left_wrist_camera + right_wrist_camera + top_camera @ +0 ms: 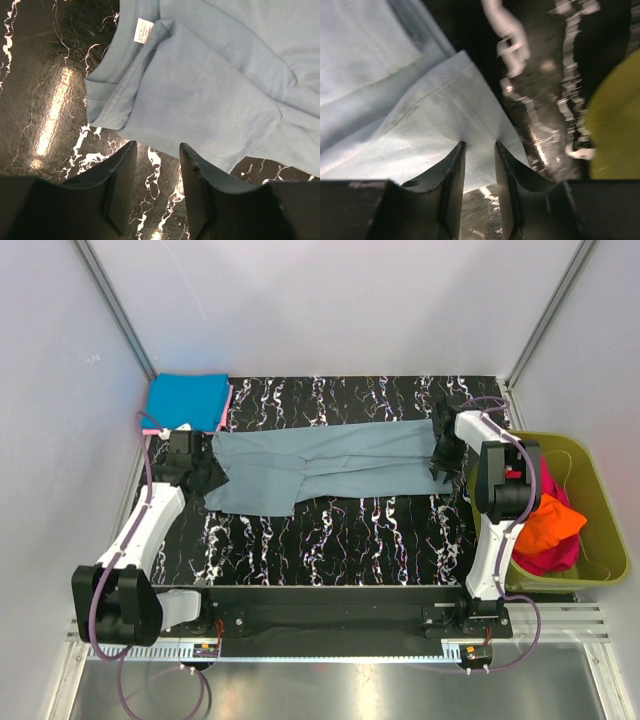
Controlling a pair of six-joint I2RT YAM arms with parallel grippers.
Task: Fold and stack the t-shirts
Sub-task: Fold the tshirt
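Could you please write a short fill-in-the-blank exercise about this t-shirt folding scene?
1. The grey-blue t-shirt has a white neck label showing in the ____ wrist view.
2. The left gripper is ____, holding nothing.
3. The olive-green tub holds a magenta t-shirt and an ____ one.
4. The folded bright blue t-shirt lies at the far ____ corner of the table.
Missing words: left; open; orange; left.
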